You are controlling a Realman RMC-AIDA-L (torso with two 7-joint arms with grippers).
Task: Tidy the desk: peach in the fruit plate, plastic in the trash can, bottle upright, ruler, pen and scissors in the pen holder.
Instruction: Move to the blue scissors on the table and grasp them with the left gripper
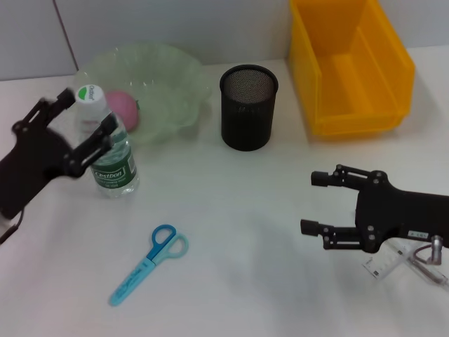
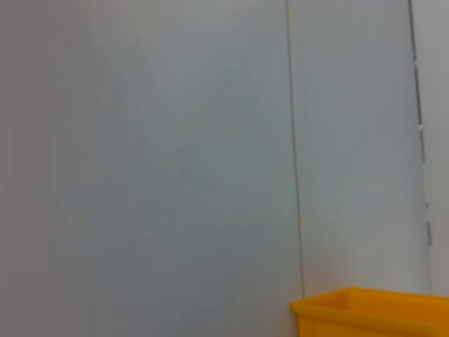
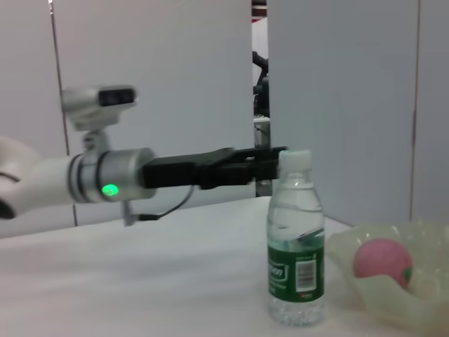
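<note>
The bottle point(image 1: 111, 156) stands upright on the desk, white cap up, also seen in the right wrist view point(image 3: 297, 246). My left gripper point(image 1: 91, 109) is open at cap height, one finger on each side of the neck; whether they touch it I cannot tell. The pink peach point(image 1: 123, 109) lies in the green fruit plate point(image 1: 172, 77). Blue scissors point(image 1: 149, 264) lie flat near the front. My right gripper point(image 1: 316, 203) hangs open at the right, empty, over the clear ruler point(image 1: 382, 265) and what looks like the pen point(image 1: 426, 272). The plastic is out of view.
The black mesh pen holder point(image 1: 248, 107) stands at centre back. The yellow bin point(image 1: 351, 67) sits at the back right, and its rim point(image 2: 372, 312) shows in the left wrist view before a grey wall. In the right wrist view the peach point(image 3: 382, 260) sits in its plate point(image 3: 414, 298).
</note>
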